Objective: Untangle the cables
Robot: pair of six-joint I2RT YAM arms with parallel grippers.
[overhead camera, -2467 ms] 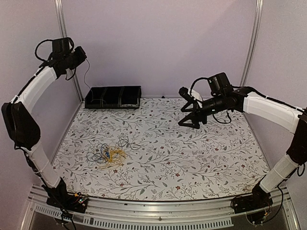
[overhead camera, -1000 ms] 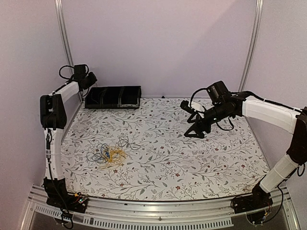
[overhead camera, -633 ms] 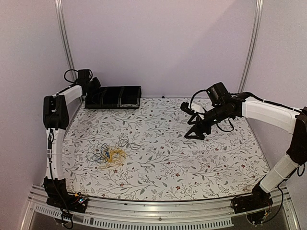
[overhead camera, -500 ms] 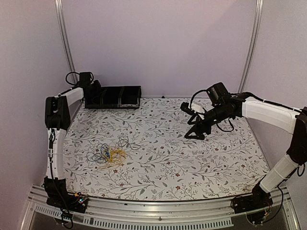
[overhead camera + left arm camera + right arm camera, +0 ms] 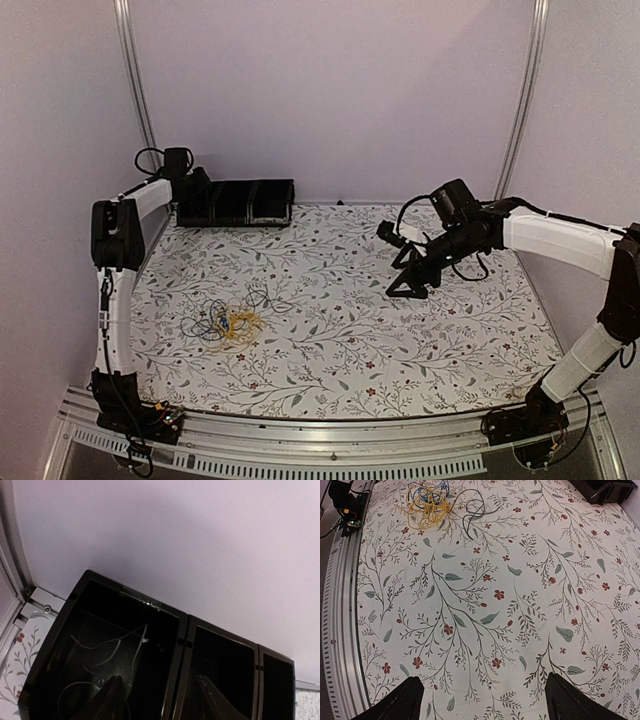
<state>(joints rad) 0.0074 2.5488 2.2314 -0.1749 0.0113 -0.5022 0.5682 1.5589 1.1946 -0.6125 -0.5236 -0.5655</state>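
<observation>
The cables (image 5: 225, 322) lie in a small tangle of yellow, blue and black loops on the left of the flowered table. The right wrist view shows the cables (image 5: 432, 497) at its top edge. My left gripper (image 5: 196, 194) hangs over the left compartment of a black bin (image 5: 262, 190) at the back left. In its wrist view the left gripper (image 5: 160, 705) has its jaws apart and nothing between them. A thin pale wire (image 5: 116, 649) lies loose in that compartment. My right gripper (image 5: 410, 282) hovers open over bare cloth on the right, far from the tangle, its right gripper (image 5: 480, 705) jaws wide.
The black bin (image 5: 182, 630) has three compartments and stands against the back wall beside a metal post (image 5: 135, 90). A metal rail (image 5: 320, 440) runs along the near edge. Flowered cloth (image 5: 485, 605) lies under my right gripper.
My left arm has come down from high on the left to the bin and its jaws have opened. The right gripper has dropped slightly toward the table.
</observation>
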